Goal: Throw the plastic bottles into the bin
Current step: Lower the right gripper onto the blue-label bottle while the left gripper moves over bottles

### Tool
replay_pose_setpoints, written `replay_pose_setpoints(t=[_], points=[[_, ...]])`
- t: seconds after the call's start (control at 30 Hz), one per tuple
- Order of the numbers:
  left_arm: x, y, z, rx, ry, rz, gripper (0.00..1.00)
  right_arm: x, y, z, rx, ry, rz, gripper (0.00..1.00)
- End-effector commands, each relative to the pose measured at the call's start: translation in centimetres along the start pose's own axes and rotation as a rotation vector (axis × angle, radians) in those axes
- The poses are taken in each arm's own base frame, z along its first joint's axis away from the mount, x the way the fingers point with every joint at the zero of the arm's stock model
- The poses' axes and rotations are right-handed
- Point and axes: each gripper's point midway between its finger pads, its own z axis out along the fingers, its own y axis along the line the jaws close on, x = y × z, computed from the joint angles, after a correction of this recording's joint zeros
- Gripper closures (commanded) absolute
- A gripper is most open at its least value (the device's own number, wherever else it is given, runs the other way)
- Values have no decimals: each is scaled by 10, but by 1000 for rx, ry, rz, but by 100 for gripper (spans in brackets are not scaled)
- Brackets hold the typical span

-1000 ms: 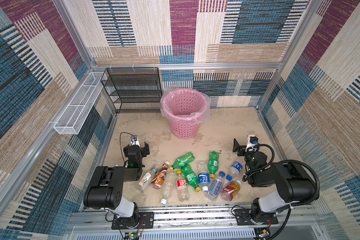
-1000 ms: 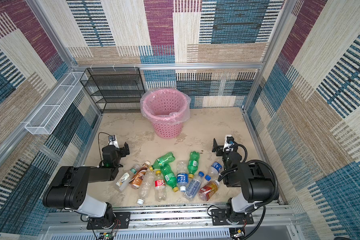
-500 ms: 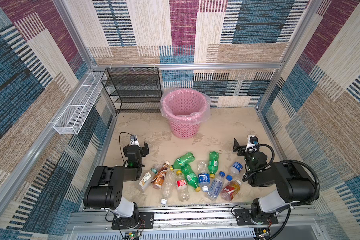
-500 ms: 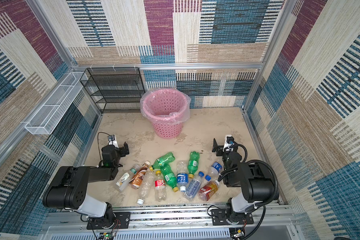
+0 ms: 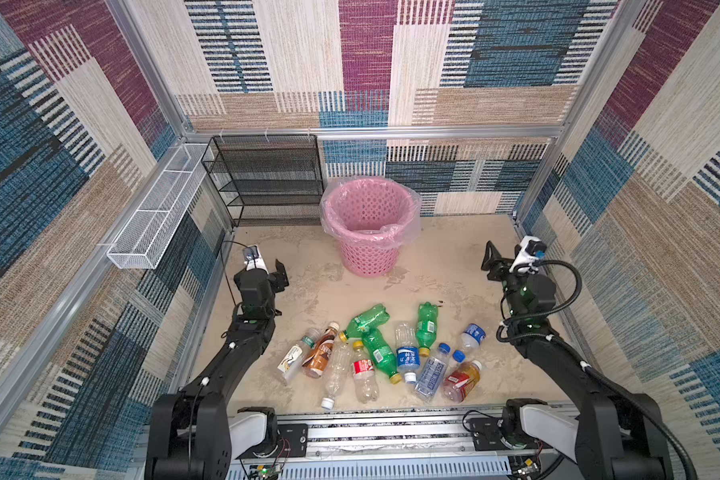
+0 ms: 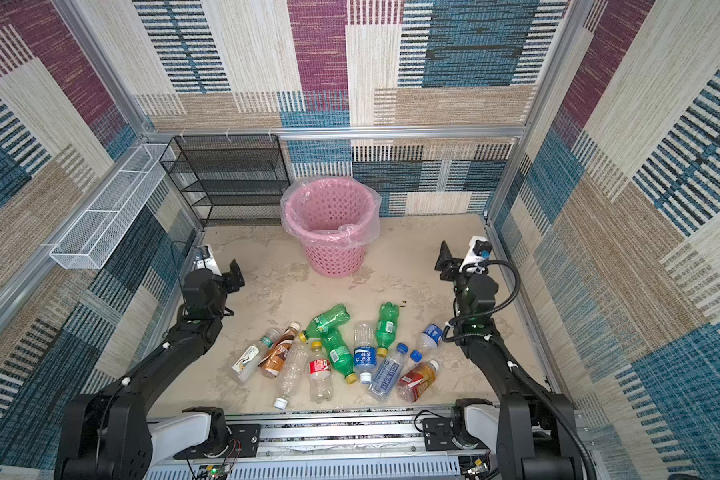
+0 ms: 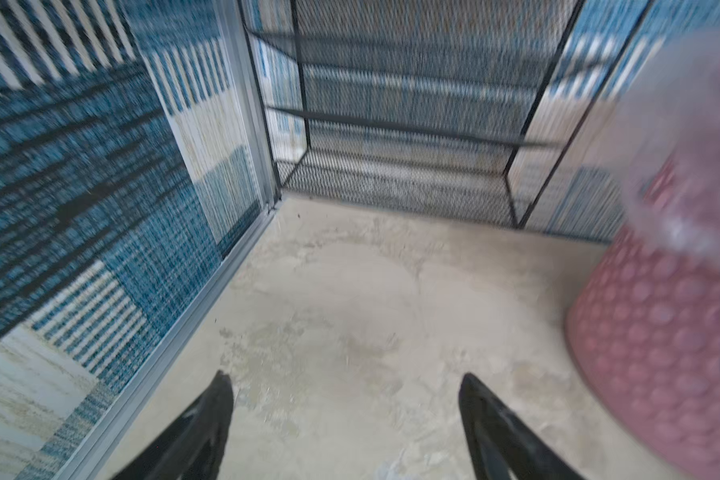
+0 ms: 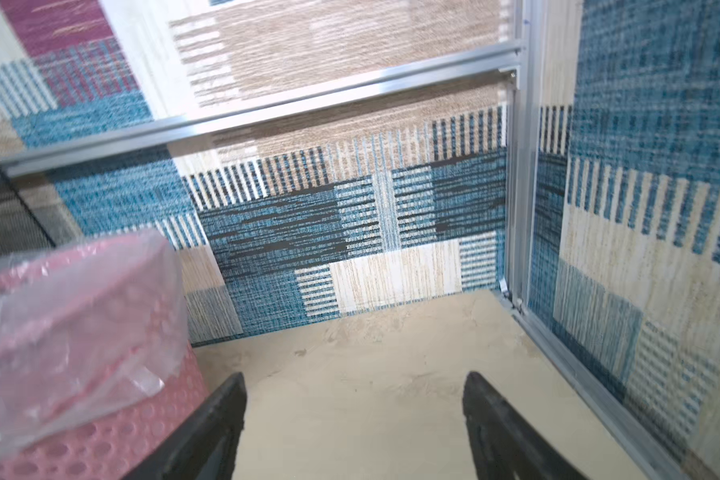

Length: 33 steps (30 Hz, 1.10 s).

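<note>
Both top views | plastic bottles [image 5: 381, 353]: eleven, three green | bin [image 5: 368, 253]: one

Eleven plastic bottles [image 5: 407, 358], by my count! Three were green bottles [image 5: 366, 319] with yellow caps. Three were blue-labelled bottles [image 5: 431, 372] and two were red-labelled bottles [image 5: 363, 368]. There was a single brown-labelled bottle [image 5: 321, 355], a single white-labelled bottle [image 5: 292, 360] and one bare clear bottle [image 5: 336, 370]. One pink bin [image 5: 368, 257] stood there, with one black mesh rack [image 5: 267, 178], one white wire basket [image 5: 154, 220] and two robot arms [image 5: 242, 349].
</note>
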Motion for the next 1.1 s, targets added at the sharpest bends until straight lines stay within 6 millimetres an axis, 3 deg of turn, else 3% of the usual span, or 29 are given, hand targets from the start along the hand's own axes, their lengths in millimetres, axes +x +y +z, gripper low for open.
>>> replay_pose_setpoints(t=[0.0, 0.1, 0.17, 0.37, 0.57, 0.77, 1.07], points=[[21, 2, -27, -17, 261, -202, 23, 42, -15, -12, 190, 367, 308, 18], [12, -31, -50, 152, 354, -284, 28, 58, -3, -36, 217, 544, 443, 18], [18, -41, -65, 202, 430, -297, 28, 76, 6, -58, 211, 641, 487, 17], [55, -47, -94, 252, 608, -270, 27, 126, 15, -118, 244, 834, 526, 16], [95, -56, -109, 303, 733, -262, 23, 166, 6, -154, 290, 946, 545, 11], [108, -62, -114, 326, 764, -259, 22, 189, -1, -168, 324, 1004, 537, 8], [111, -67, -115, 339, 768, -252, 23, 218, -6, -167, 322, 1047, 526, 11]])
